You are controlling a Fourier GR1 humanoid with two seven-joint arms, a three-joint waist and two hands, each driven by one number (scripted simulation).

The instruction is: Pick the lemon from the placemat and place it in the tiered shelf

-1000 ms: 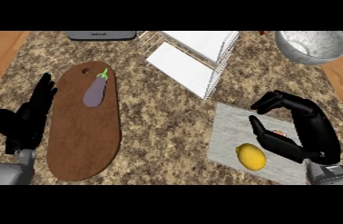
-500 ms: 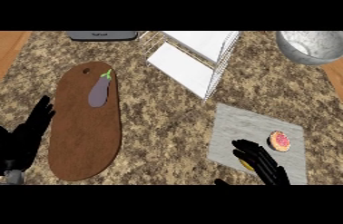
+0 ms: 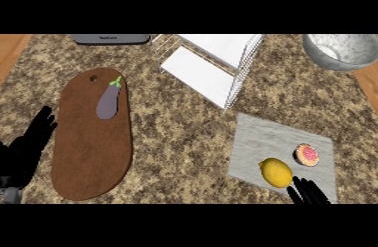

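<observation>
right robot hand [image 3: 308, 195] open, empty; lemon [image 3: 276, 172] just beside fingertips, on placemat [image 3: 258, 141]

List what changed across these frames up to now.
The right robot hand pulled back toward the lower edge, uncovering the lemon on the placemat; it holds nothing. The left robot hand sank lower at the left edge. Lemon, donut, eggplant and shelf stayed put.

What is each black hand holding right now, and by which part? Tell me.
Nothing is held. The yellow lemon lies free on the grey placemat, with the right hand beside it. The left hand rests open at the left edge.
</observation>
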